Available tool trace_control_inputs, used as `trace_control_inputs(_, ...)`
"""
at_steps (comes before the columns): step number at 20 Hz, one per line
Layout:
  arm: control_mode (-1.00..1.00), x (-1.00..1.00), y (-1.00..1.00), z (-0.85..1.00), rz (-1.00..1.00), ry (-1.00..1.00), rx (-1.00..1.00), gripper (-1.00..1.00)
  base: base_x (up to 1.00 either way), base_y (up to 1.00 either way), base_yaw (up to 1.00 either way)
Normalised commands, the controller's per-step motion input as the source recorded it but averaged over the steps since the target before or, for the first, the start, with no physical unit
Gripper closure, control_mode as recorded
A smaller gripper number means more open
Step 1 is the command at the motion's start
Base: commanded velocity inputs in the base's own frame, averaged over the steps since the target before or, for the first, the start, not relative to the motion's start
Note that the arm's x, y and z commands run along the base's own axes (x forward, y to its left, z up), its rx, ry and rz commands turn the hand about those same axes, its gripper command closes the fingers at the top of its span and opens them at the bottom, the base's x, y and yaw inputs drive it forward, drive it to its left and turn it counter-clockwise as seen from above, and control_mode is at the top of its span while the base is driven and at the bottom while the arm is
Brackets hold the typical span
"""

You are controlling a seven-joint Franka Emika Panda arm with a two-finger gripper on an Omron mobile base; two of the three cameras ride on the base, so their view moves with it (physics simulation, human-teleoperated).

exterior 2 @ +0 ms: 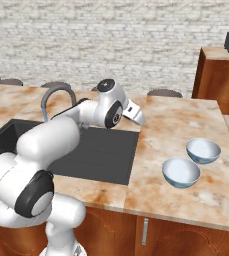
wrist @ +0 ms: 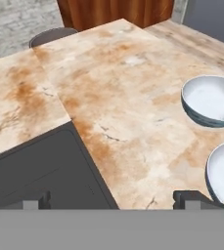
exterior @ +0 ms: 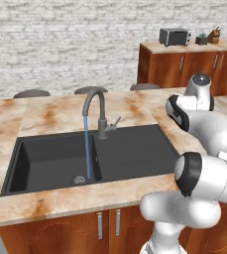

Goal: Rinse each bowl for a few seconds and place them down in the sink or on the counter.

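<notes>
Faucet (exterior: 96,110) is on; a thin blue stream falls into the deep basin of the black sink (exterior: 50,161), near the drain. Both bowls sit upright on the counter (exterior 2: 176,125), right of the sink & well apart from it: the near bowl (exterior 2: 181,172) just beside the far bowl (exterior 2: 203,150), not quite touching as far as the views show. Both look empty.

Gripper (wrist: 113,199) is spread wide w/ nothing between its fingertips (wrist: 189,197); it hangs over the counter by the drainboard's right edge, looking toward the bowls. In the right base view the hand is above the counter's left part, short of both bowls.

Progress: early. Water running, but judging by the layout, neither bowl is picked up or under the stream yet. Left to do: grab 1st bowl, rinse, set down; repeat for the 2nd.
</notes>
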Motion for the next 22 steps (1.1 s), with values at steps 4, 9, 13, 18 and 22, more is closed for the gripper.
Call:
trace_control_inputs(4,-1.0,-0.25,-0.18,-0.01,-0.01,0.08,-0.07,-1.0,0.0,0.0,0.0)
trace_control_inputs(9,-1.0,-0.24,-0.16,0.0,0.0,0.12,-0.08,-1.0,0.0,0.0,0.0)
trace_control_inputs(13,-1.0,-0.26,-0.16,-0.06,0.0,0.14,-0.08,-1.0,0.0,0.0,0.0)
trace_control_inputs(18,-1.0,-0.3,-0.16,-0.07,-0.01,0.11,-0.04,-1.0,0.0,0.0,0.0)
trace_control_inputs(22,-1.0,-0.27,-0.14,-0.04,-0.04,0.11,-0.01,-1.0,0.0,0.0,0.0)
